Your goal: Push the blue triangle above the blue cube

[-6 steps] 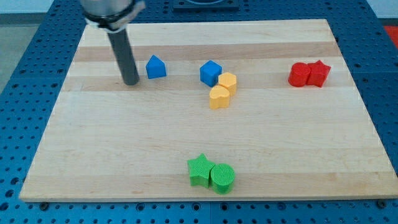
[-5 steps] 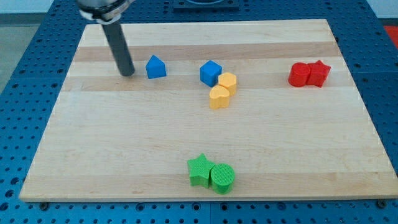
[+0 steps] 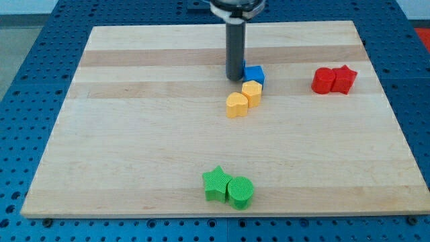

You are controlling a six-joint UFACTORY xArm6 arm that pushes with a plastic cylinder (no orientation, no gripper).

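Only one blue block (image 3: 254,74) shows clearly, just right of our tip (image 3: 234,78) and above two yellow blocks (image 3: 236,105); no fingers in view, blue triangle mostly hidden behind the rod, so we'd push slowly.

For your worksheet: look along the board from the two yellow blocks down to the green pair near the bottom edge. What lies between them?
Nothing: in the camera view the stretch from the yellow blocks down to the green star and green cylinder is bare wood.

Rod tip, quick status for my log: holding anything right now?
My tip holds nothing: bare rod, close against the view's left side of a blue block.
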